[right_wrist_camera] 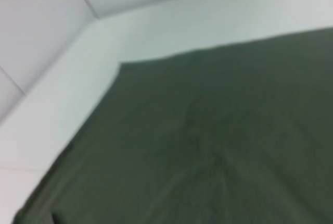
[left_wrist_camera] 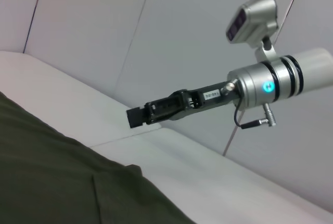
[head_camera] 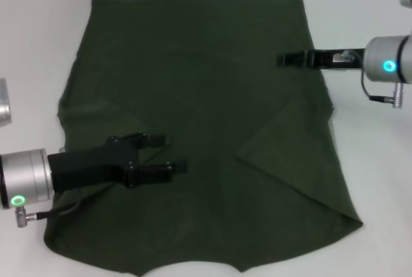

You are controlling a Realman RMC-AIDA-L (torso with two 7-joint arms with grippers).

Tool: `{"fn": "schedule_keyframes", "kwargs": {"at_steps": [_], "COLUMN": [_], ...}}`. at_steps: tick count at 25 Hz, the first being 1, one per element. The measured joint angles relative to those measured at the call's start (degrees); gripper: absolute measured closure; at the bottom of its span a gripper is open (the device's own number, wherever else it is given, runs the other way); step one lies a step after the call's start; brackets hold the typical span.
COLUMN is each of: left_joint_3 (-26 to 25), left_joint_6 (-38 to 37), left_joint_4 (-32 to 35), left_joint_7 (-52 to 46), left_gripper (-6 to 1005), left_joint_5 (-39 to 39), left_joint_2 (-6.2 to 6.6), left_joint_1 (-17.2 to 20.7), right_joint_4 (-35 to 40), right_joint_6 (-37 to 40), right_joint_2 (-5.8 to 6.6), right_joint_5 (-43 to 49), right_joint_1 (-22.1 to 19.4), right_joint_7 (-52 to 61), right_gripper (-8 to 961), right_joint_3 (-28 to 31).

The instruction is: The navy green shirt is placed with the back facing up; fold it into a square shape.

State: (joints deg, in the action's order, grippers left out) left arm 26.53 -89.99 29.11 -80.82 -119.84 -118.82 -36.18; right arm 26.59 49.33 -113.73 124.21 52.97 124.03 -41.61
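The navy green shirt point(head_camera: 193, 84) lies flat on the white table, plain side up, with both sleeves folded inward; the right flap point(head_camera: 290, 142) forms a triangle. My left gripper point(head_camera: 168, 153) is open over the shirt's lower left part, its fingers spread, holding nothing. My right gripper point(head_camera: 282, 60) reaches in over the shirt's right edge, partly open and empty. The left wrist view shows the right gripper point(left_wrist_camera: 134, 117) raised above the table, beyond the shirt point(left_wrist_camera: 47, 177). The right wrist view shows only shirt fabric point(right_wrist_camera: 208, 146), table and wall panels.
The white table point(head_camera: 38, 32) surrounds the shirt on the left, far and right sides. A metal part point(head_camera: 3, 102) sits at the left border of the head view. Grey wall panels point(left_wrist_camera: 104, 31) stand behind the table.
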Motion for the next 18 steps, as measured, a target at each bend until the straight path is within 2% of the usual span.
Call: {"fn": "schedule_keyframes", "kwargs": {"at_steps": [3,8,10,15,18], "left_joint_3": [-0.02,0.00,0.01,0.00,-0.21], "left_joint_6": [-0.70,-1.32,-1.73,-3.86,-4.55], "left_joint_4": [-0.11,0.20,0.81,2.31,2.32], "left_joint_7": [-1.64,-5.89,-7.78,-10.64,-11.26], "left_gripper": [57,57,57,56,57], "left_joint_5": [0.81,1.01,1.01,0.53,-0.06], "left_joint_2": [0.00,0.00,0.03,0.88,1.33], "left_joint_1": [0.15,0.10,0.09,0.47,0.69], "right_joint_4": [2.24,5.45,6.33,6.84,6.83], "right_joint_6": [5.66,20.37,25.90,36.64,41.43], "right_joint_2": [0.55,2.13,2.77,3.95,4.00], "right_joint_5": [-6.28,-12.74,-14.33,-15.93,-15.21], "right_joint_1": [-3.18,-8.67,-10.92,-16.14,-18.67], "right_joint_7": [-5.19,-12.39,-15.45,-25.26,-33.40], "right_gripper": [327,256,228,15,14], "right_joint_3": [0.02,0.04,0.05,0.22,-0.14]}}
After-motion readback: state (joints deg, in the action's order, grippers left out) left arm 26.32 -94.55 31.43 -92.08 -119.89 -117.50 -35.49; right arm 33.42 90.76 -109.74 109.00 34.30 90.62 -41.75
